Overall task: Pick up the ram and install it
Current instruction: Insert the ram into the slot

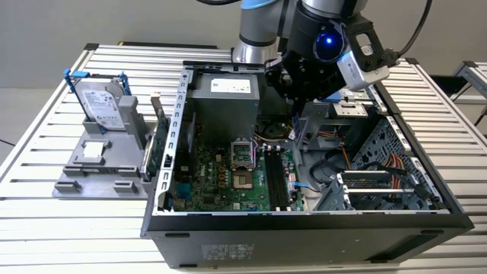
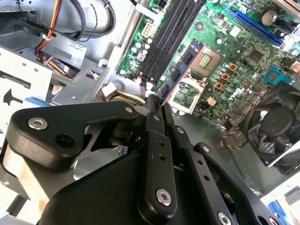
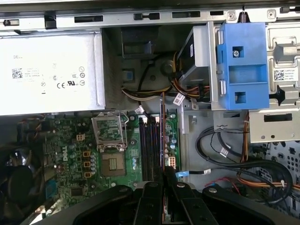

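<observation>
My gripper [image 1: 293, 94] hangs inside the open computer case, over the motherboard. It is shut on the ram [image 2: 180, 70], a narrow blue-green stick with small dark chips that juts out from between the fingertips [image 2: 153, 105]. In the first wrist view the ram [image 3: 162, 131] shows edge-on as a thin line, running parallel to the black memory slots [image 3: 150, 145] and along their edge. The stick looks raised above the slots [image 2: 171, 33]; no contact with them shows. The empty slots [image 1: 275, 177] lie below the gripper in the exterior view.
The power supply [image 1: 224, 100] and the case walls hem the gripper in. Cables [image 3: 225, 150] and a blue drive bracket [image 3: 243, 70] lie beside the slots, a fan [image 2: 276, 126] past the CPU socket [image 3: 110, 140]. On the exterior view's left, a hard drive [image 1: 102, 105] stands on a grey stand.
</observation>
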Available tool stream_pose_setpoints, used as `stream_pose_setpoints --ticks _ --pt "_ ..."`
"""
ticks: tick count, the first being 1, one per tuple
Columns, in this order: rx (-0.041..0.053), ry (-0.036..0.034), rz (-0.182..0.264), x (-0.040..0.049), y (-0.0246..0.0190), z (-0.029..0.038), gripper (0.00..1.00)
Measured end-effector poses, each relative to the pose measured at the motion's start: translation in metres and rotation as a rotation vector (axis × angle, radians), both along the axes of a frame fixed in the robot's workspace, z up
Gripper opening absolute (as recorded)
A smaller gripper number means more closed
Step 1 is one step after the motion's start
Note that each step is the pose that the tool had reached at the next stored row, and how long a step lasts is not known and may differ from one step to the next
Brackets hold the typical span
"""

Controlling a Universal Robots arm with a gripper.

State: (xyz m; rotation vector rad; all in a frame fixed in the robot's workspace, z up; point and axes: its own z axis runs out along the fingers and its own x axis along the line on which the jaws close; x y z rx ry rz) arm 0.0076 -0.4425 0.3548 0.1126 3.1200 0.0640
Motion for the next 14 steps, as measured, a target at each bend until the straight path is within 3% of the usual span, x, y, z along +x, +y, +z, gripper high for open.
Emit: stream_pose_setpoints --ticks 14 --pt "0.0 -0.0001 0.0 -0.0001 0.0 -0.0088 0.0"
